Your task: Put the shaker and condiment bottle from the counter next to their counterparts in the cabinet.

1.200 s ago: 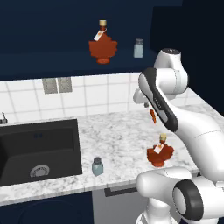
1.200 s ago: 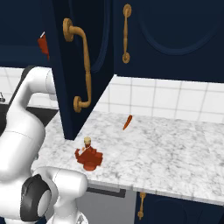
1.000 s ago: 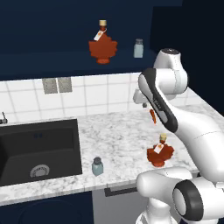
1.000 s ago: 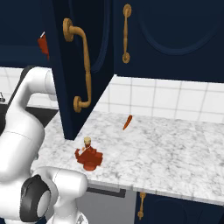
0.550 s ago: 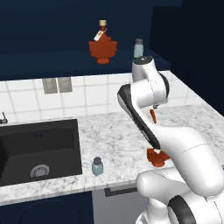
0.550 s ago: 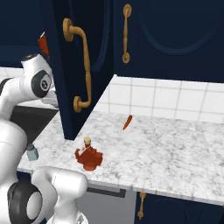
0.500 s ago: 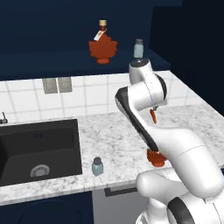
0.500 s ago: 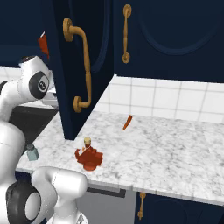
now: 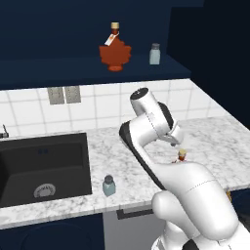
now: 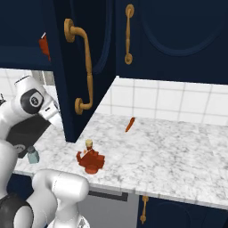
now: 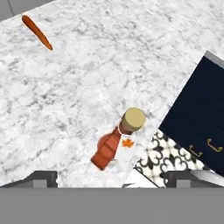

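Swung down from the cabinet, the two-finger gripper (image 11: 111, 181) hovers above the red-brown leaf-shaped syrup bottle (image 11: 114, 145), fingers spread wide and empty for grasping; bottle stands on the marble counter (image 11: 78, 78).

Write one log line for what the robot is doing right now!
gripper: open, above red-brown maple-leaf syrup bottle | bottle: upright on marble counter | pale blue-grey shaker: by sink

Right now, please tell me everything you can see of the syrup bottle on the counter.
The syrup bottle is red-brown, flat and shaped like a maple leaf, glossy like glass, with a tan cork cap and a small white neck tag. It stands upright on the marble counter near the front edge, in front of the open cabinet door. Nothing touches it; the open pincer hangs above it.
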You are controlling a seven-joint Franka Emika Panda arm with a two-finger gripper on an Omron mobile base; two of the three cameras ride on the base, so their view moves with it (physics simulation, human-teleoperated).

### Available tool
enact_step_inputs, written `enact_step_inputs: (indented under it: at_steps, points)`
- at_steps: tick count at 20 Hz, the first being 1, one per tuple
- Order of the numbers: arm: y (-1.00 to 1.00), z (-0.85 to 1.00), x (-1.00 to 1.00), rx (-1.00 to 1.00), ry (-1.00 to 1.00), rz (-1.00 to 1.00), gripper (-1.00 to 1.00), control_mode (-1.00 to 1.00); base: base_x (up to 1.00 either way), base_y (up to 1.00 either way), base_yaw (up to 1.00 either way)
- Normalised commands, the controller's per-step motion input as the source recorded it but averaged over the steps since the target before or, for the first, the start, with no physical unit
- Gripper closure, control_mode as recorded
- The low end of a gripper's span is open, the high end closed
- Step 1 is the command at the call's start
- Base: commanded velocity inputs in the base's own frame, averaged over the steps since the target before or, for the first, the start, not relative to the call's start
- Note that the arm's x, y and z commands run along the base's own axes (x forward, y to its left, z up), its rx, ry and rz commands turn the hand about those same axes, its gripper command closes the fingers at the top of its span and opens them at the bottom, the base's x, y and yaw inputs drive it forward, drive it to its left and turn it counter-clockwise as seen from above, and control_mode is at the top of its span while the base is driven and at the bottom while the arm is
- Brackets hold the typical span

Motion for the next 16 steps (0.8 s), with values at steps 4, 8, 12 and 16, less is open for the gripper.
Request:
enact_step_inputs:
  at_steps: [4,8,12,16]
  points:
    - [0.00,-0.41,-0.30,-0.01,-0.10,-0.64,-1.00,-1.00,0.00,0.00,0.00]
    - [0.05,-0.31,-0.06,-0.07,-0.01,-0.11,-1.00,-1.00,0.00,0.00,0.00]
    - [0.04,-0.42,0.14,-0.13,-0.16,-0.16,-1.00,-1.00,0.00,0.00,0.00]
    - [0.00,-0.45,-0.01,-0.13,-0.17,-0.28,-1.00,-1.00,0.00,0.00,0.00]
